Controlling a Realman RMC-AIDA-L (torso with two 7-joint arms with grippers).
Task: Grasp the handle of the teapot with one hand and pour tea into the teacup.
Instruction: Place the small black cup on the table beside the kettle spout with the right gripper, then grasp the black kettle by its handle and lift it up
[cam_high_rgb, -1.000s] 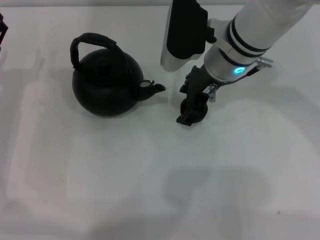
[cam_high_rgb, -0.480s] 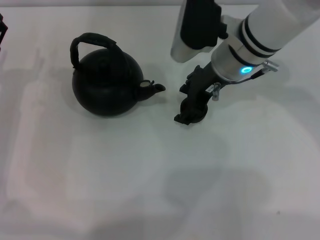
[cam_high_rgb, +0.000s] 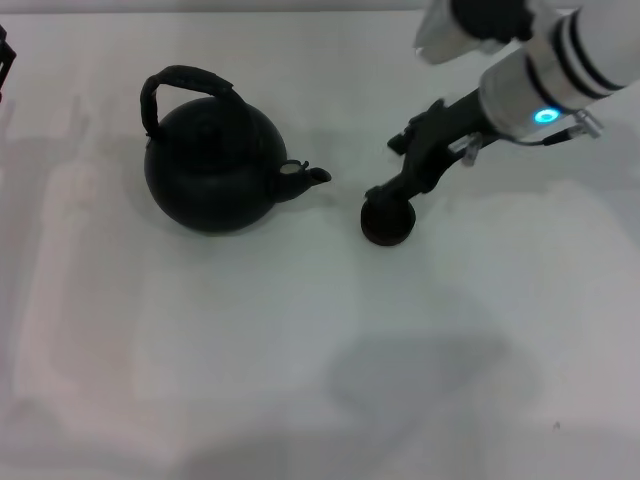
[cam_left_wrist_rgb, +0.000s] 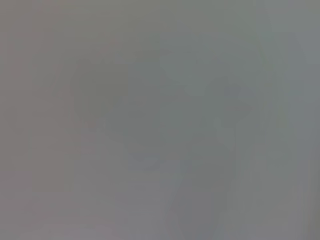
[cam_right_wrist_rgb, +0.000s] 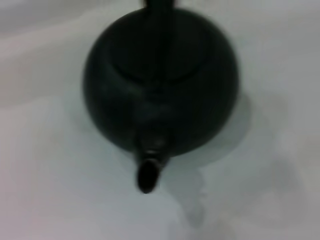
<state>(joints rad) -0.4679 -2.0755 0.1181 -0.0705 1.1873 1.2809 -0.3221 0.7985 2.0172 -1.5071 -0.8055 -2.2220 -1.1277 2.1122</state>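
A plain white tabletop (cam_high_rgb: 250, 380) carries two dark items. The round black teapot (cam_high_rgb: 208, 172) sits upright toward the robot's left, its arched handle (cam_high_rgb: 180, 82) rising over the body and its short spout aimed at the small dark teacup (cam_high_rgb: 386, 222), which stands near the spout but apart from it. Soft shadows fall across the surface.

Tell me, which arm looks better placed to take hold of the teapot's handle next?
Probably the left. Its gripper sits at the table's left edge, on the side of the handle. The right gripper is by the teacup, beyond the teapot spout.
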